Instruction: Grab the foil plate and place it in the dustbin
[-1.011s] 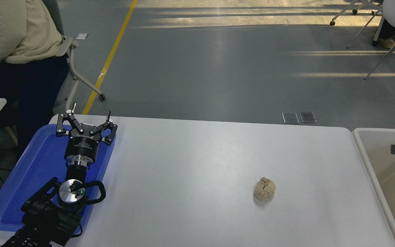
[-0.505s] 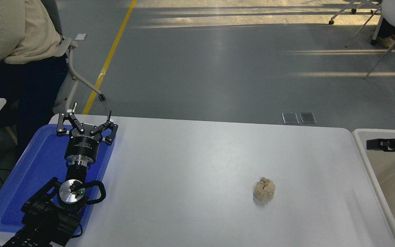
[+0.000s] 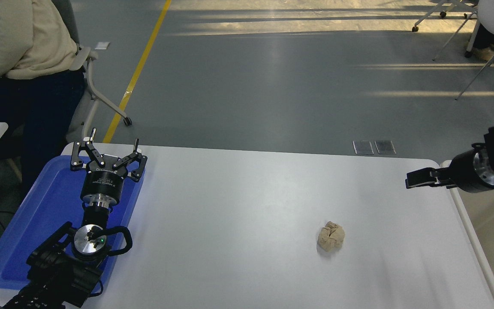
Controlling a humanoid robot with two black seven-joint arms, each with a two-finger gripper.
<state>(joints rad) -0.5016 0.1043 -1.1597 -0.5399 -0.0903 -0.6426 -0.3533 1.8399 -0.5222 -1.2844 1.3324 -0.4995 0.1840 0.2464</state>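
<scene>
Right black hand (image 3: pixel 410 180) over white desk (image 3: pixel 247 201) edge by big beige bin (image 3: pixel 478 253), fingers' gap can't tell, left hand (image 3: pixel 107 148) spread apart over blue tray (image 3: pixel 28 231), tan paper ball (image 3: pixel 331 236) mid-desk.

You have a white tabletop (image 3: pixel 247 201) with a small crumpled tan paper ball (image 3: pixel 331 236) lying right of its middle, well apart from everything else. A flat blue tray (image 3: pixel 37 227) sits along the tabletop's left edge, its far end near the far left corner. Beyond the tabletop you see a grey floor with a yellow line (image 3: pixel 137 71) running away at the left and two small floor plates (image 3: pixel 374 147) just past the far edge. At the top left a person (image 3: pixel 19 64) in a cream top and dark trousers sits on a wheeled chair (image 3: pixel 97 90). More chair legs (image 3: pixel 457 25) show at the top right.
</scene>
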